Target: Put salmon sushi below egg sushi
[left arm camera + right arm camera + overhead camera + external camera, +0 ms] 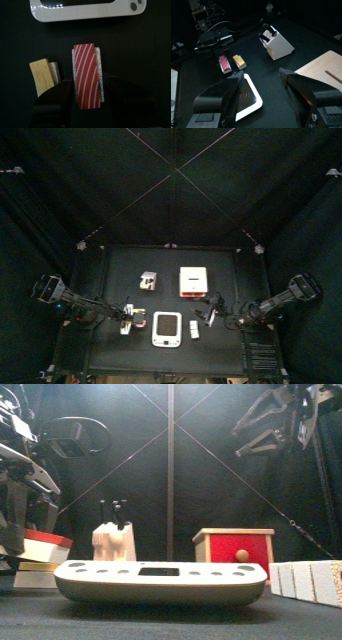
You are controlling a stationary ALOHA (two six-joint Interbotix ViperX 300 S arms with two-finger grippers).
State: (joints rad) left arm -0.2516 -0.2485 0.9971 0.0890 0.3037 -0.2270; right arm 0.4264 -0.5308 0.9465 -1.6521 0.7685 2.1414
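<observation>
Left hand (85, 107) hovers right over the salmon sushi (87, 75), fingers spread wide, nothing gripped. The red-and-white striped piece lies lengthwise between the two fingers, its near end already in the gap. Egg sushi (41, 75), the yellow-tan piece, sits just beside the salmon on one side of the hand, close to one finger. White tray (87, 10) lies ahead of the hand, beyond both pieces, apart from them. In the right wrist view both pieces lie side by side on the black surface (304, 45), with the left arm above them.

Right hand (261, 95) rests off to the far side of the tray, fingers wide apart, empty.

Step in hand, as I judge: grasp the salmon. To do it well: come straight down, keep the piece centred so that both fingers meet its long sides together, and watch the finger nearest the egg, since it could nudge that piece. Close gently; small piece may twist or slip. Then lift clear before moving it to the spot below the egg.
</observation>
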